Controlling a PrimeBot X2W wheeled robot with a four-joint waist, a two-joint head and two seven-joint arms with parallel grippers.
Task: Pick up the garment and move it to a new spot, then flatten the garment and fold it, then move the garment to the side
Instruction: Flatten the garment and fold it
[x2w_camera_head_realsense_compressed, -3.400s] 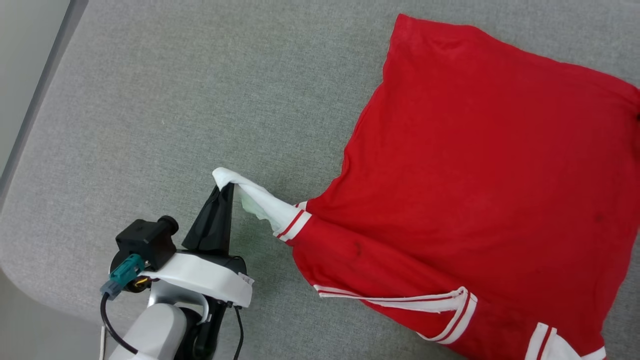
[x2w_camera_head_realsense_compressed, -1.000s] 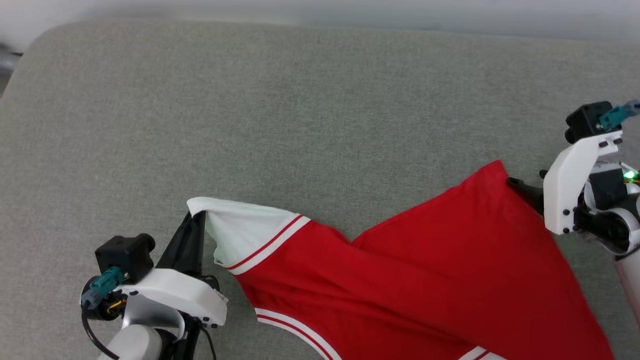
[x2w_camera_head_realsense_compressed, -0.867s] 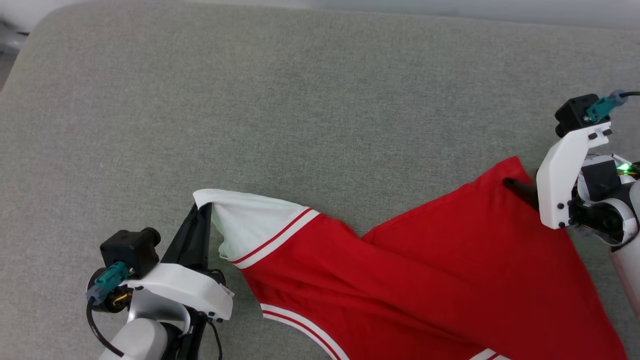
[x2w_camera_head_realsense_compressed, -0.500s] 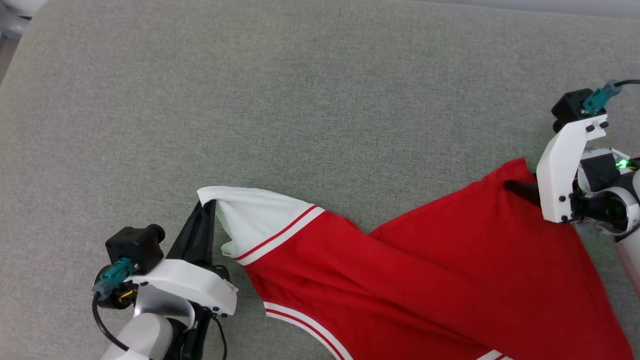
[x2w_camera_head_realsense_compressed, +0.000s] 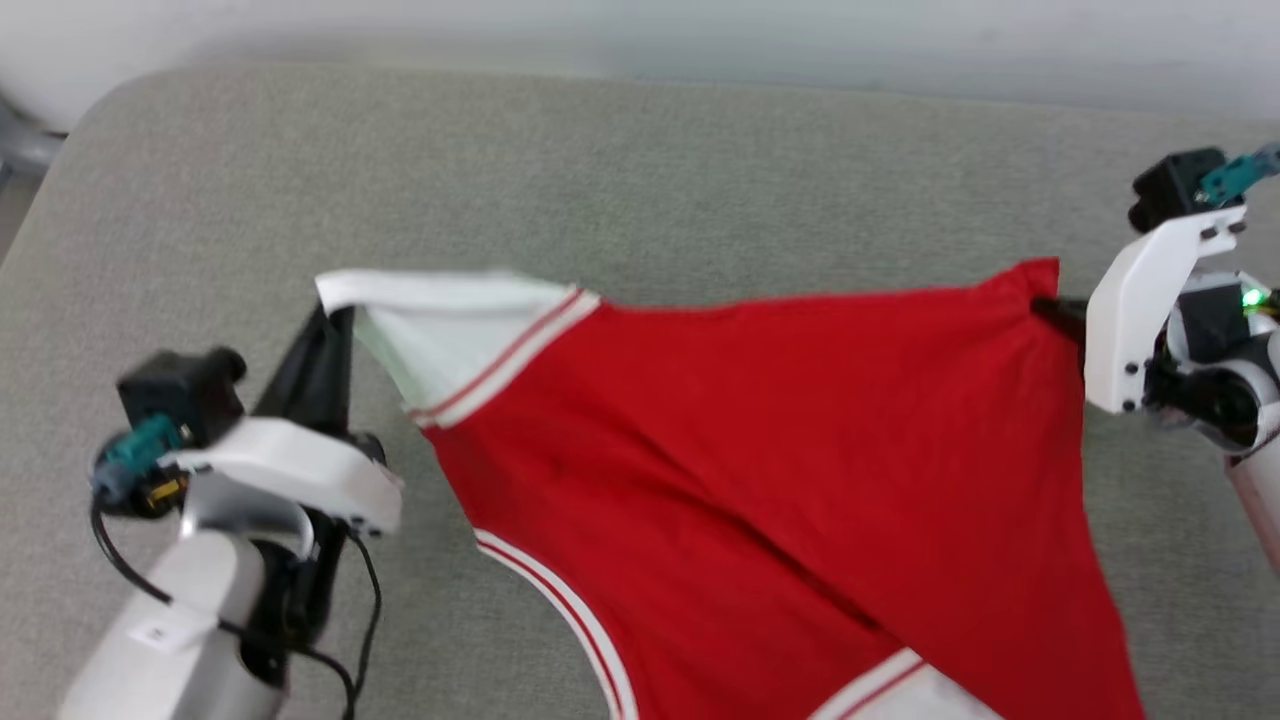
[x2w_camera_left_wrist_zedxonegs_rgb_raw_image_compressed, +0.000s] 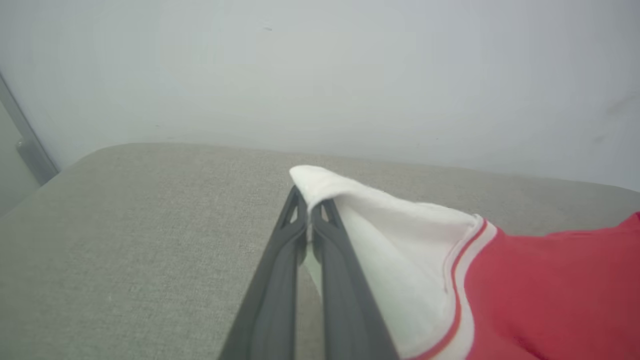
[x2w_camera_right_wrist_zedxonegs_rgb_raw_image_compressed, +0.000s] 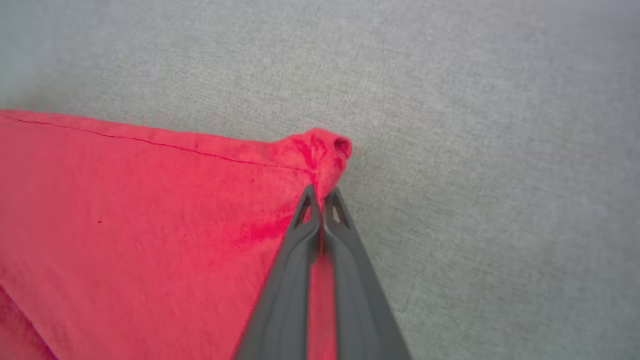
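Observation:
The garment (x2w_camera_head_realsense_compressed: 760, 430), bright red with a white sleeve and striped trim, hangs stretched between my two grippers above the grey surface. My left gripper (x2w_camera_head_realsense_compressed: 335, 315) is shut on the tip of the white sleeve (x2w_camera_left_wrist_zedxonegs_rgb_raw_image_compressed: 380, 235), its fingers (x2w_camera_left_wrist_zedxonegs_rgb_raw_image_compressed: 327, 240) pinching the cloth's edge. At the right, my right gripper (x2w_camera_head_realsense_compressed: 1045, 308) is shut on a bunched red corner (x2w_camera_right_wrist_zedxonegs_rgb_raw_image_compressed: 325, 155). In the right wrist view its fingers (x2w_camera_right_wrist_zedxonegs_rgb_raw_image_compressed: 300, 235) meet just below that bunch. The red body sags down between the two grips toward the bottom of the head view.
A grey fabric-covered surface (x2w_camera_head_realsense_compressed: 620, 160) spreads under everything, with its rounded corner at the upper left (x2w_camera_head_realsense_compressed: 110, 95). A pale wall (x2w_camera_left_wrist_zedxonegs_rgb_raw_image_compressed: 320, 75) rises behind its far edge. Bare fabric lies beyond and to the left of the garment.
My right gripper has shut on the red corner. Both arms have lifted and pulled apart, drawing the garment's top edge taut. The head view has shifted, showing the far edge.

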